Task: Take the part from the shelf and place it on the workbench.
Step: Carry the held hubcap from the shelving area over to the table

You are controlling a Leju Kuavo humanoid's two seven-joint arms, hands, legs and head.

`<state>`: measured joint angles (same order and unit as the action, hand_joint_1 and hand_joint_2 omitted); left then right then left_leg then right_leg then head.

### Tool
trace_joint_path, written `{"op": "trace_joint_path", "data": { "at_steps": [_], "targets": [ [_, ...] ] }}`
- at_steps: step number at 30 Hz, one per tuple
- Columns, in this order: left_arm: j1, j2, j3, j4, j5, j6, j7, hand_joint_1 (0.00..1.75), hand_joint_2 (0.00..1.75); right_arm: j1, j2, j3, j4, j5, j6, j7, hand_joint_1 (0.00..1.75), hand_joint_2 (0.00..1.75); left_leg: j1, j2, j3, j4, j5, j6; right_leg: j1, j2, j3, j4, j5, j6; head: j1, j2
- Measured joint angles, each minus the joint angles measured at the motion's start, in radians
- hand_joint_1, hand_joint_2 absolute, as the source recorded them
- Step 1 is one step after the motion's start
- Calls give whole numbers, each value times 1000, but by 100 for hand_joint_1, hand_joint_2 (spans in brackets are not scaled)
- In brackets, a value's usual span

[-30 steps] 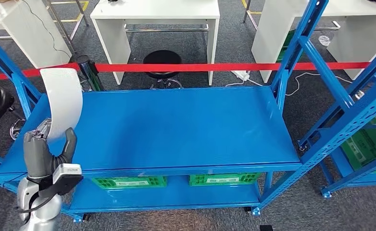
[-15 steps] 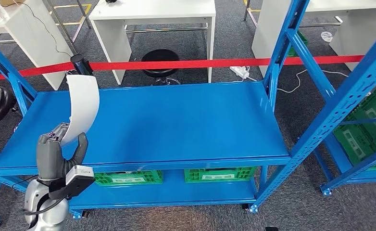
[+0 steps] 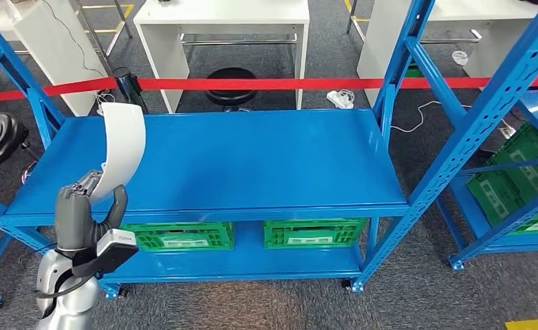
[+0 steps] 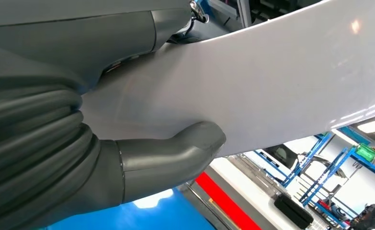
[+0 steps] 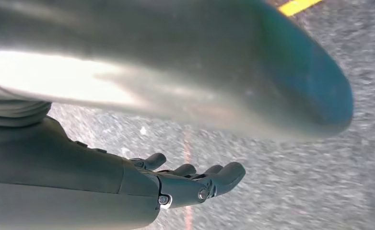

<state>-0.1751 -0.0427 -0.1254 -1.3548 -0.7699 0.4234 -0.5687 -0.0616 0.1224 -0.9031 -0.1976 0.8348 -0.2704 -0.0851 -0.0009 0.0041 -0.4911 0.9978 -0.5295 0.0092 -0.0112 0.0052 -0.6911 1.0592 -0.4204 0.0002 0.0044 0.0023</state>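
Head view: left hand low at left, in front of the blue shelf rack, gripping the lower end of a curved white part. Part stands up from the hand and arcs over the rack's left front corner, not touching the surface. Green crates on the lower shelf. Red barrier tape behind, black stool, white tables.

Left wrist view: thumb pressed against the white part, fingers wrapped on the other side; firm hold.

Right wrist view: right hand hangs over grey carpet, fingers extended and slightly apart, holding nothing.
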Motion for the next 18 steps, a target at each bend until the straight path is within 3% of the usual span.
{"op": "trace_joint_path", "data": {
  "at_steps": [3, 4, 5, 6, 8, 10, 11, 13, 15, 18],
  "targets": [
    [-5, -2, -5, 15, -9, 0, 1, 175, 175, -1, 2, -21, 0, -21, 1, -6, 0, 0, 2, 4, -41, -1, 38, 12, -1, 0, -43, 157, -144, 13, 3, 0],
    [-3, -3, -6, 20, -11, 0, 1, 175, 175, -2, 2, -27, 0, -24, 1, -8, 0, 0, 2, 6, -57, 2, 49, 12, -1, 0, -52, 216, -170, 16, 4, 0],
    [-2, -3, -6, 25, -11, 0, 1, 175, 175, -2, 2, -31, 0, -26, 1, -10, 0, 0, 2, 8, -73, 5, 60, 11, -1, 0, -50, 253, -170, 18, 3, 0],
    [-1, -3, -6, 29, -12, 0, 1, 175, 175, -2, 2, -36, 0, -28, 1, -10, 0, 0, 2, 10, -90, 10, 70, 9, -1, 0, -29, 254, -151, 19, 4, 0],
    [-1, -3, -6, 35, -12, 0, 1, 175, 175, -3, 2, -41, 0, -29, 1, -11, 0, 0, 3, 18, -120, 22, 84, 3, -1, -13, 63, 154, -109, 19, 4, 0],
    [-1, -3, -6, 39, -12, 1, 1, 175, 175, -8, 3, -44, 0, -32, 2, -13, 0, 0, 0, 28, -135, 35, 94, -6, 5, -39, 153, 23, -116, 8, 5, 0],
    [-1, -2, -6, 40, -12, 1, 0, 175, 175, -10, 3, -46, 0, -36, 5, -14, 0, 0, -1, 34, -138, 39, 98, -12, 8, -48, 174, -12, -127, -1, 5, 0],
    [-2, -2, -7, 42, -12, 2, 0, 175, 175, -13, 5, -55, 0, -52, 14, -16, 0, 0, 0, 45, -139, 39, 108, -25, 11, -36, 169, -23, -121, -22, 6, 0],
    [-2, -2, -7, 43, -12, 2, 0, 175, 175, -14, 8, -72, 0, -80, 29, -23, 0, 0, 3, 35, -150, 59, 81, -40, 9, -24, 151, -28, -101, -38, 6, 0],
    [-1, 1, -8, 48, -12, 2, 0, 175, 175, -14, 10, -101, 0, -120, 49, -39, 0, 0, 5, 6, -192, 204, -53, -53, 7, -5, 108, -30, -64, -51, 3, 0]
  ]
}}
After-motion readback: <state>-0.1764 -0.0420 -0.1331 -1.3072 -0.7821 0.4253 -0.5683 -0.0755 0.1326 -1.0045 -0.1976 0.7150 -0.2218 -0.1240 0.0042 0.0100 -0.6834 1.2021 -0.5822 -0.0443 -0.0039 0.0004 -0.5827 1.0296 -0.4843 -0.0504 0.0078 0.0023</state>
